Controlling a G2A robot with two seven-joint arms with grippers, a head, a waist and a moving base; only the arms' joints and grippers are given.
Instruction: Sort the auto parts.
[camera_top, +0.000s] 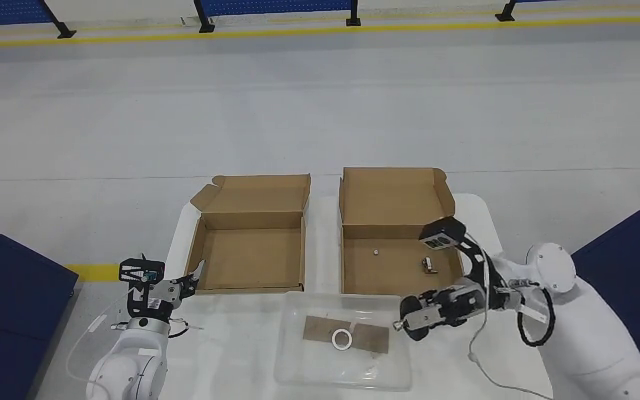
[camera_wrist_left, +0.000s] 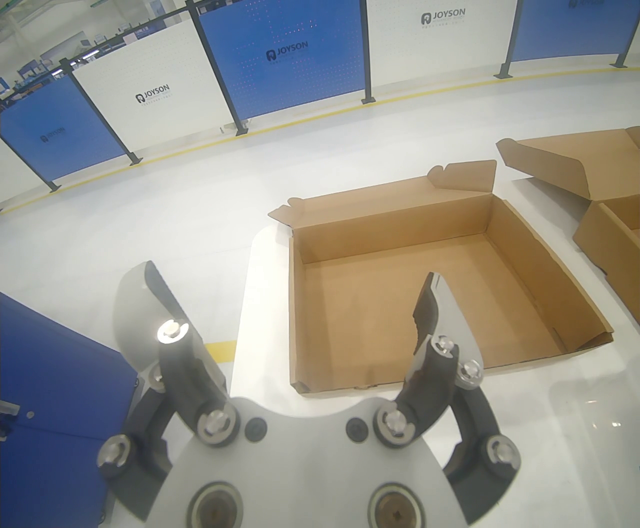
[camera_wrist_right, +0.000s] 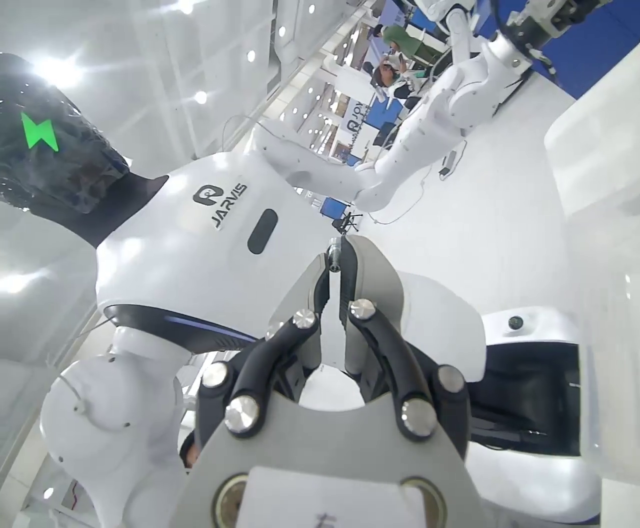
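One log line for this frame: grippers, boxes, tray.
left gripper: open, near empty left box | right gripper: shut on small metal part, at tray edge | right box: two small parts | tray: ring

Tiny shiny metal bolt (camera_wrist_right: 334, 252) nipped in the right gripper's (camera_wrist_right: 334, 264) brushed-metal, black-padded fingers (camera_wrist_right: 380, 285); ahead of the left gripper (camera_wrist_left: 289, 276), a matt brown cardboard box (camera_wrist_left: 375, 300).

Right-hand brown cardboard box (camera_top: 390, 205): tiny pale metal part (camera_top: 372, 251) and tiny dark metal part (camera_top: 430, 264) inside, both too small to identify. Small silvery part (camera_wrist_right: 334, 252) at right gripper (camera_wrist_right: 334, 260) tips, mostly hidden by fingers (camera_wrist_right: 370, 280). Same box cut off in left wrist view.
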